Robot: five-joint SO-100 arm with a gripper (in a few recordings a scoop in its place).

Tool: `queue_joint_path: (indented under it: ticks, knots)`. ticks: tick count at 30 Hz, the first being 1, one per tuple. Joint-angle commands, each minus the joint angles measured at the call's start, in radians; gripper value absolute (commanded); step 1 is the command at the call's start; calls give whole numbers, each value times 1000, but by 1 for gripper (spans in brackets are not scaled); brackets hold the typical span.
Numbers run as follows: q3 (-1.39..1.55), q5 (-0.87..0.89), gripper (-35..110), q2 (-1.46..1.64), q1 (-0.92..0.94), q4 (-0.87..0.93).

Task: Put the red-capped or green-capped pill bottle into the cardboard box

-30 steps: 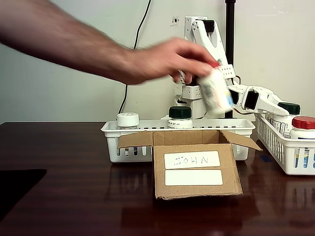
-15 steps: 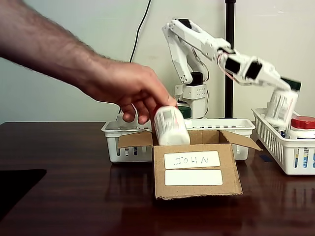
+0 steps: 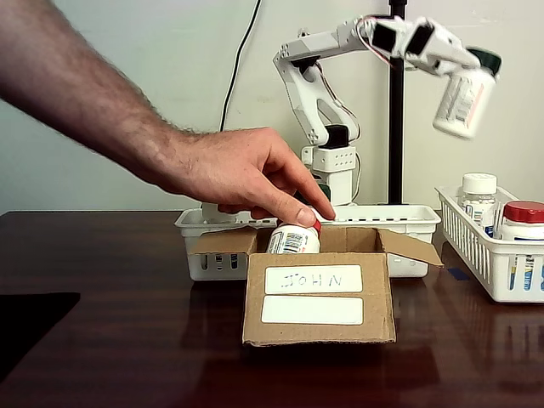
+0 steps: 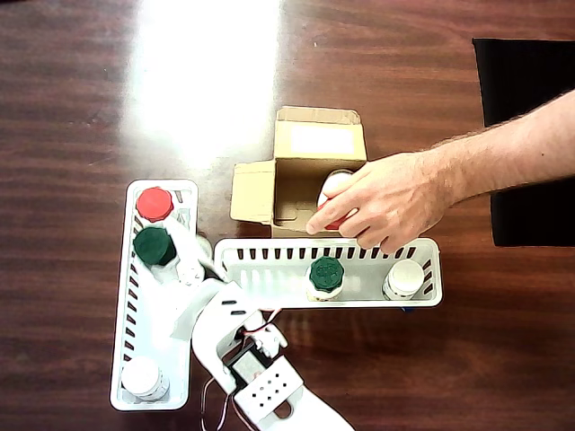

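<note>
- My white two-finger gripper (image 3: 469, 72) clamps a green-capped white pill bottle (image 3: 463, 98) high, clear of the baskets.
- A person's hand (image 3: 242, 174) lowers a red-capped bottle (image 3: 293, 238) into the brown cardboard box (image 3: 319, 297).

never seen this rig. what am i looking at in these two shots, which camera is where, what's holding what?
A small white robot arm sits on a dark wooden table. One camera faces it from the front; the other looks straight down. In the front view the gripper is raised high and shut on a green-capped bottle. A person's hand is pressing a red-capped bottle into the cardboard box labelled JOHN. Two white baskets behind and beside the box hold more bottles.
</note>
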Motion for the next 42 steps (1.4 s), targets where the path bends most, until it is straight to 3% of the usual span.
queue_joint_path:
  ticks: [1, 11, 19, 31, 42]
  knots:
    - [-155, 25, -1, 9, 104, 15]
    - [-115, 121, -1, -100, 433, -132]
    - [-80, 141, -1, -233, 569, -299]
    - [-26, -12, -1, -393, 532, -517]
    - [81, -12, -1, -506, 488, -681]
